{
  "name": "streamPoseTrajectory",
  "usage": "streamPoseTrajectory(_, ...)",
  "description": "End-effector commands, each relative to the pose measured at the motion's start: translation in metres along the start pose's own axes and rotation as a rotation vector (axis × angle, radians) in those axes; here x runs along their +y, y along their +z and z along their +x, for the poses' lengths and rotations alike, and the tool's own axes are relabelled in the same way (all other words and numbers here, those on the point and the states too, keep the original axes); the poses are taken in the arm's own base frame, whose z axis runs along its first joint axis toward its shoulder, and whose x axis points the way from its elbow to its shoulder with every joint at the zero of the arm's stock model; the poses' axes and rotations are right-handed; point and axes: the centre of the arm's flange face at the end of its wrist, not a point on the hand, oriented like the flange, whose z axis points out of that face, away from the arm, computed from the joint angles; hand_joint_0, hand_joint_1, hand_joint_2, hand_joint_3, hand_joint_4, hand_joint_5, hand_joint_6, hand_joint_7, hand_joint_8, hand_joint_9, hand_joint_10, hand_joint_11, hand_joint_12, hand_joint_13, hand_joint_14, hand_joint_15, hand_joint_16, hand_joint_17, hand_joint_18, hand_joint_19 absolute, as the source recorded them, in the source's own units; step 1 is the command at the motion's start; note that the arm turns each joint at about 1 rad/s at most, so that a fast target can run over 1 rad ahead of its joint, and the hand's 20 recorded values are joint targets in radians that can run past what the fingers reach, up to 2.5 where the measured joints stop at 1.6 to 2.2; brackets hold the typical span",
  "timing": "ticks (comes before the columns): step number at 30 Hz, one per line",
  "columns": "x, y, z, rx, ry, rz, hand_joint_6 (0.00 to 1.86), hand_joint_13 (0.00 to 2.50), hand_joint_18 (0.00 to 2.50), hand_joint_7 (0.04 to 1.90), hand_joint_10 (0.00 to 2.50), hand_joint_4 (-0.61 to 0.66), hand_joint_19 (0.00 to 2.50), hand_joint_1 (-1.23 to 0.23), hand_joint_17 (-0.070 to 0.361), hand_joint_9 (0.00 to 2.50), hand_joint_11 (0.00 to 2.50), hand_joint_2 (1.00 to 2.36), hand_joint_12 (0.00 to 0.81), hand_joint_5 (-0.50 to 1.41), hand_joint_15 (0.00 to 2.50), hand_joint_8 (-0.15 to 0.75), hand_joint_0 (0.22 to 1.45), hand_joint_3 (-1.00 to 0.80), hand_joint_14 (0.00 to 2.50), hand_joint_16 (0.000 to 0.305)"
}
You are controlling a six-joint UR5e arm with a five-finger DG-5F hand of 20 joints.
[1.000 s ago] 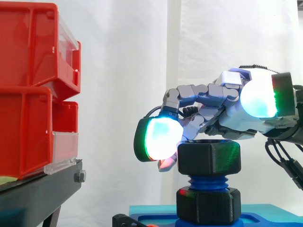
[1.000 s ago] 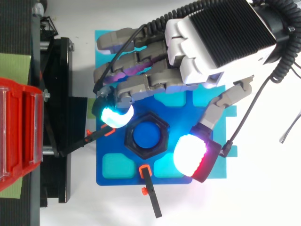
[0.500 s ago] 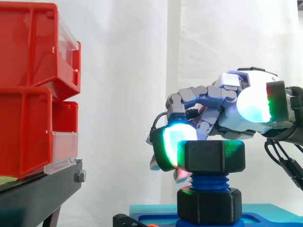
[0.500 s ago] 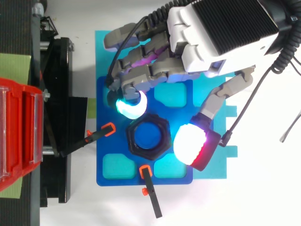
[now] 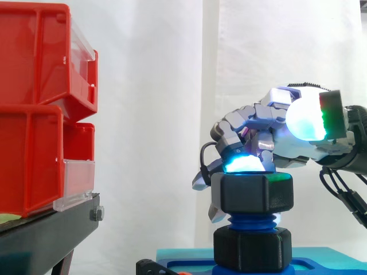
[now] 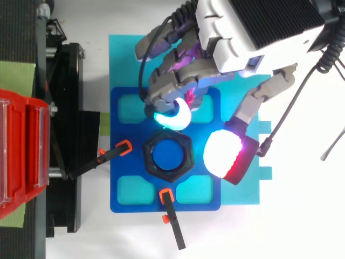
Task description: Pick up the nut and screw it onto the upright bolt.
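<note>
Where the views begin at the left, at least two stacked red bins [image 5: 34,103] stand on one black stand [image 5: 51,226], cut off by the edge and well apart from the hand [image 6: 253,32]. Two orange-tipped clamps [image 6: 124,147] lie on one blue plate [image 6: 129,129]. One black nut [image 5: 252,192] sits on the one blue bolt [image 6: 167,155], beneath the curled fingers. One cyan pad [image 6: 173,116] reaches its far rim, though contact is unclear. The thumb [image 6: 229,156] stands apart, gripping nothing.
</note>
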Motion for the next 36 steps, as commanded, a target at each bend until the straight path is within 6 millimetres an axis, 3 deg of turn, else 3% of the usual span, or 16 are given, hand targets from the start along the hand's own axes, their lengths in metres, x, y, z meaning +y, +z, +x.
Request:
streamPoseTrajectory(1, -0.001, 0.002, -0.009, -0.008, -0.001, -0.007, 0.65, 1.05, 0.72, 1.32, 0.00, 0.00, 0.00, -0.23, 0.037, 1.58, 0.01, 1.00, 0.187, 0.07, 0.05, 0.206, 0.47, -0.50, 0.00, 0.016)
streamPoseTrajectory(9, 0.000, 0.008, -0.027, -0.025, -0.022, -0.040, 0.71, 1.03, 0.67, 1.26, 0.00, 0.03, 0.00, -0.20, 0.045, 1.54, 0.10, 1.00, 0.218, 0.02, 0.08, 0.256, 0.46, -0.50, 0.00, 0.020)
streamPoseTrajectory(13, 0.003, 0.014, -0.038, -0.031, -0.029, -0.054, 0.54, 0.92, 0.60, 1.58, 0.00, 0.13, 0.00, -0.19, 0.070, 1.39, 0.13, 1.00, 0.267, 0.01, 0.05, 0.296, 0.46, -0.50, 0.00, 0.031)
streamPoseTrajectory(17, 0.007, 0.018, -0.041, -0.026, -0.026, -0.062, 0.50, 0.87, 0.57, 1.32, 0.00, 0.22, 0.00, -0.18, 0.079, 1.32, 0.13, 1.00, 0.281, -0.05, 0.03, 0.308, 0.45, -0.50, 0.00, 0.035)
streamPoseTrajectory(19, 0.008, 0.019, -0.038, -0.024, -0.026, -0.064, 0.50, 0.68, 0.36, 1.20, 0.00, 0.23, 0.00, -0.19, 0.080, 1.13, 0.06, 1.00, 0.310, -0.07, 0.00, 0.291, 0.45, -0.50, 0.00, 0.035)
streamPoseTrajectory(20, 0.008, 0.019, -0.038, -0.025, -0.026, -0.065, 0.50, 0.47, 0.11, 1.08, 0.00, 0.26, 0.00, -0.19, 0.080, 0.89, 0.00, 1.00, 0.325, -0.10, 0.00, 0.280, 0.44, -0.50, 0.00, 0.036)
streamPoseTrajectory(25, 0.012, 0.022, -0.036, -0.023, -0.030, -0.070, 0.50, 0.22, 0.00, 0.79, 0.00, 0.21, 0.00, -0.19, 0.090, 0.56, 0.00, 1.00, 0.333, -0.15, 0.00, 0.248, 0.43, -0.50, 0.00, 0.040)
streamPoseTrajectory(32, 0.016, 0.022, -0.024, -0.005, -0.020, -0.070, 0.50, 0.14, 0.00, 0.68, 0.00, 0.18, 0.00, -0.18, 0.096, 0.42, 0.00, 1.00, 0.336, -0.18, 0.00, 0.230, 0.43, -0.50, 0.00, 0.042)
streamPoseTrajectory(36, 0.019, 0.015, -0.001, 0.029, 0.005, -0.063, 0.50, 0.14, 0.00, 0.67, 0.00, 0.17, 0.00, -0.18, 0.097, 0.38, 0.00, 1.00, 0.337, -0.18, 0.00, 0.224, 0.43, -0.50, 0.00, 0.043)
